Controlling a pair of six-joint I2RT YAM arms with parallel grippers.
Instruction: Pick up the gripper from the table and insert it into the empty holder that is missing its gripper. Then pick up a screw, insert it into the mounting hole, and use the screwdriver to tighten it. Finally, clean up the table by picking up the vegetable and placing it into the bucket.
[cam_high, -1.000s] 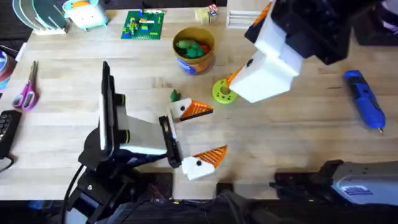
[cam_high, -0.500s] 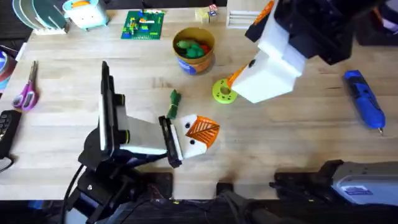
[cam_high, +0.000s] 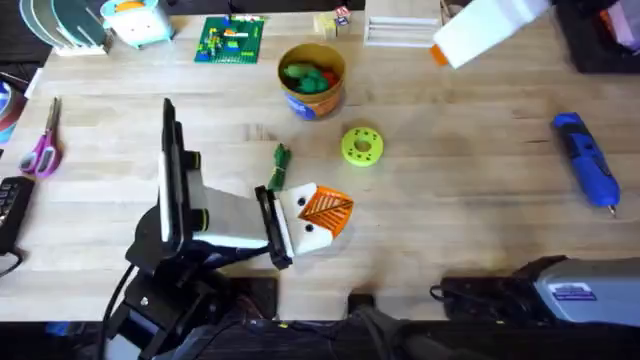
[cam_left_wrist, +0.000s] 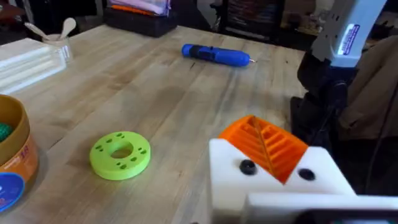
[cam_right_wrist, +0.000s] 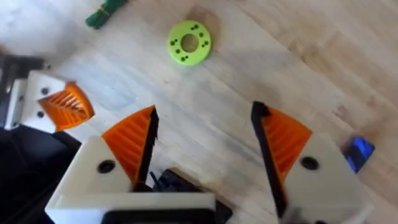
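Vegetable (cam_high: 279, 166) lies on bench (cam_high: 470, 210) uncollected; right end effector (cam_right_wrist: 205, 149) hangs open, left end effector (cam_high: 318, 212) closed and empty.

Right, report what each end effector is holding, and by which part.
Nothing is held. The right end effector is open above the table, fingers apart around bare wood. The left end effector is shut with nothing between its orange pads.

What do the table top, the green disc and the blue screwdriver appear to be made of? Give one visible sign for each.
Table top: wood, matt, showing grain and plank seams.
Green disc: probably plastic, matt, uniform lime colour with neat holes.
Blue screwdriver: likely plastic body, slightly glossy, with a thin metal tip.
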